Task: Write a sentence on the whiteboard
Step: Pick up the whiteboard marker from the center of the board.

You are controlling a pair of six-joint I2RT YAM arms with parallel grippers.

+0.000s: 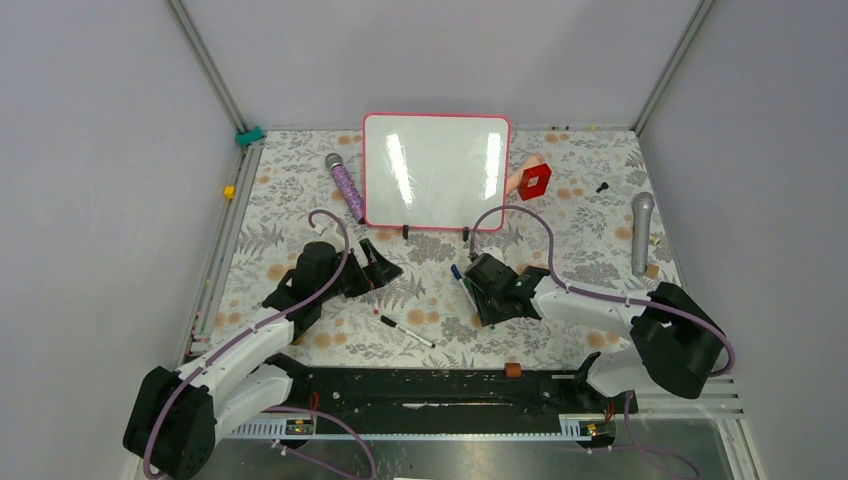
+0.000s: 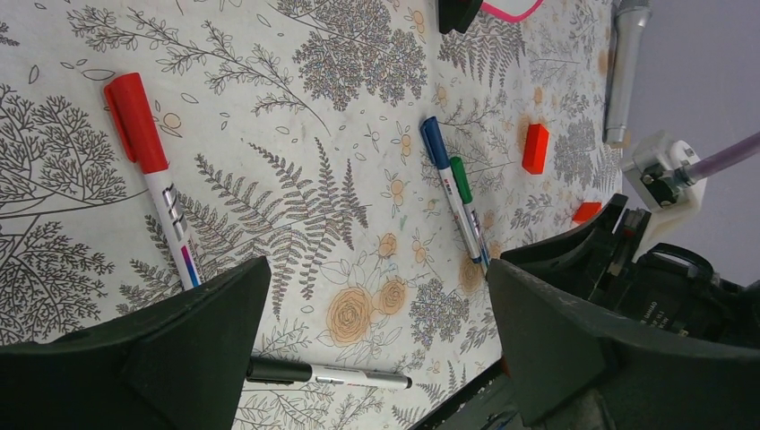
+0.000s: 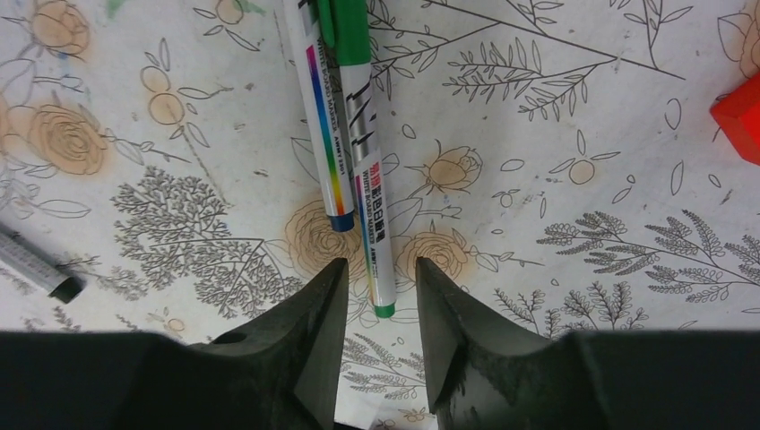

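Observation:
The whiteboard (image 1: pixel 436 170) stands upright at the back centre; its face is blank and no sentence shows on it. A green marker (image 3: pixel 363 134) lies on the floral cloth beside a blue marker (image 3: pixel 318 116); both also show in the left wrist view, green (image 2: pixel 466 202) and blue (image 2: pixel 444 175). My right gripper (image 3: pixel 381 262) is open, low over the cloth, its fingertips on either side of the green marker's tail end, apart from it. My left gripper (image 2: pixel 376 269) is open and empty, in front of the board's left foot (image 1: pixel 385 262).
A red marker (image 2: pixel 148 157) and a black marker (image 2: pixel 332 374) lie near my left gripper. A purple microphone (image 1: pixel 345 185) lies left of the board, a red block (image 1: pixel 535 181) right of it, and a grey microphone (image 1: pixel 641 230) at far right. A small orange block (image 1: pixel 513 370) sits by the front rail.

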